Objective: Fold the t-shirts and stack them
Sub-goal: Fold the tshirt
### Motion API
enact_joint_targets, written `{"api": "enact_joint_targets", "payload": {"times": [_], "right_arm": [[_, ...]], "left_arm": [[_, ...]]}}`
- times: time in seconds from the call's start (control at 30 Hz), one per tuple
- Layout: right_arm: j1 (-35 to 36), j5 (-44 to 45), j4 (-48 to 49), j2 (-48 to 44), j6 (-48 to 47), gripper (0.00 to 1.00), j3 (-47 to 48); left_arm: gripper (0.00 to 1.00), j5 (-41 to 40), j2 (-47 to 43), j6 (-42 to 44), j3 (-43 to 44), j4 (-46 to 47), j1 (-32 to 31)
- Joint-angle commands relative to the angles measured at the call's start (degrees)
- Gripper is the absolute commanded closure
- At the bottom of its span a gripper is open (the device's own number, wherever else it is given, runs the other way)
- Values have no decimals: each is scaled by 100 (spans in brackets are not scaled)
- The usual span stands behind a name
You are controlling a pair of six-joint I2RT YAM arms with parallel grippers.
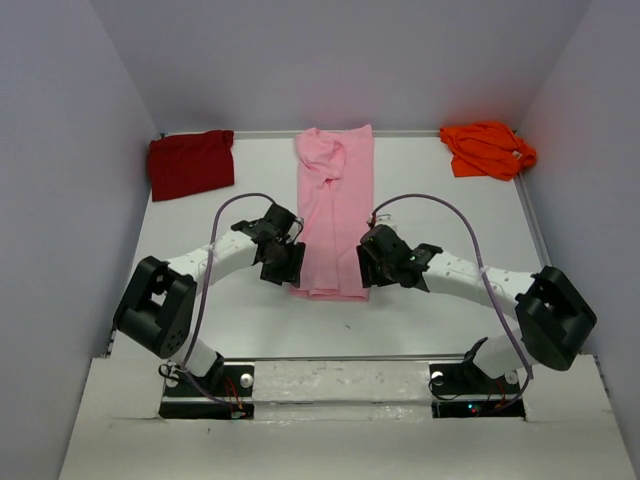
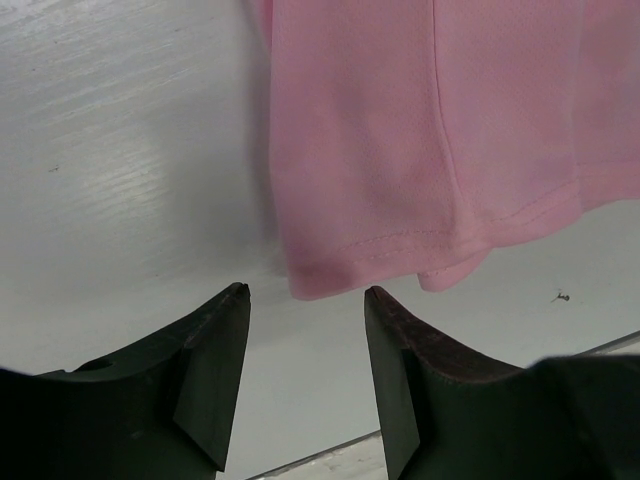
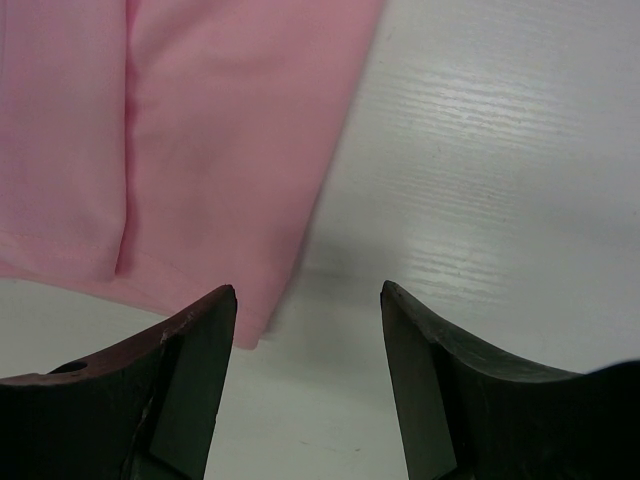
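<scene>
The light pink t-shirt [image 1: 333,205] lies as a long narrow strip down the middle of the white table, its hem nearest the arms. My left gripper [image 1: 285,262] is open and empty at the hem's left corner; the hem [image 2: 400,150] shows just beyond its fingertips. My right gripper [image 1: 372,268] is open and empty at the hem's right corner, which shows in the right wrist view [image 3: 200,150]. The dark red t-shirt [image 1: 190,163] lies folded at the back left. The bright orange t-shirt [image 1: 487,148] lies crumpled at the back right.
Grey walls close the table [image 1: 450,215] on the left, back and right. A raised white ledge [image 1: 340,380] runs along the near edge by the arm bases.
</scene>
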Motion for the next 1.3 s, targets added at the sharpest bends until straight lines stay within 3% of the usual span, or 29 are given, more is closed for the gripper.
{"api": "enact_joint_targets", "payload": {"times": [0.0, 0.5, 0.97, 1.13, 1.17, 1.27], "right_arm": [[76, -64, 268, 156, 41, 35, 196], [691, -126, 180, 886, 612, 36, 345], [806, 94, 30, 816, 638, 37, 372], [806, 103, 22, 833, 629, 41, 354], [806, 103, 22, 842, 629, 42, 346], [806, 94, 13, 851, 629, 51, 328]], "left_arm": [[41, 4, 82, 120, 187, -14, -11], [41, -172, 266, 155, 240, 21, -11], [43, -242, 600, 208, 362, 250, -3], [59, -154, 767, 217, 380, 364, -11], [72, -137, 759, 216, 354, 390, -3], [93, -101, 759, 234, 319, 434, -3]]}}
